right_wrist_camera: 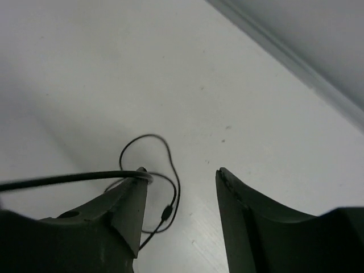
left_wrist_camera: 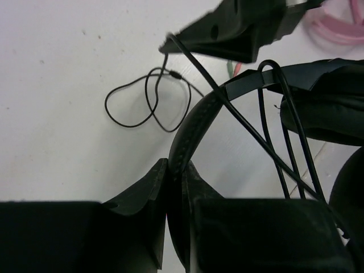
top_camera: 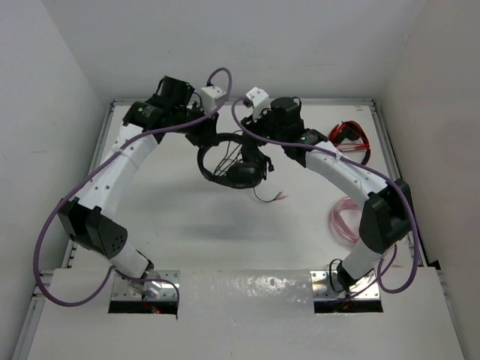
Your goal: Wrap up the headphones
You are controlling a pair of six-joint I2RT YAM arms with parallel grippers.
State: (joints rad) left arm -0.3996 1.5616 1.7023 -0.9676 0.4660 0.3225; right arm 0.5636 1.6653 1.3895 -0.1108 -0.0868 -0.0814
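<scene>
Nearest the arm bases, a pink headset [top_camera: 343, 219] lies on the bench [top_camera: 225, 247], to the right of the headphones [top_camera: 232, 166]. The headphones are at mid-bench, their headband [left_wrist_camera: 196, 122] pinched between the pressed-together fingers of the left gripper [left_wrist_camera: 175, 168]. Their thin cable [left_wrist_camera: 250, 129] crosses over the headband and runs to the right gripper [right_wrist_camera: 181, 172]. That gripper's fingers stand spread, with the cable draped over one fingertip, and slack cable coils on the bench below. Farther back, right of the headphones, sits a red headset [top_camera: 351, 136].
</scene>
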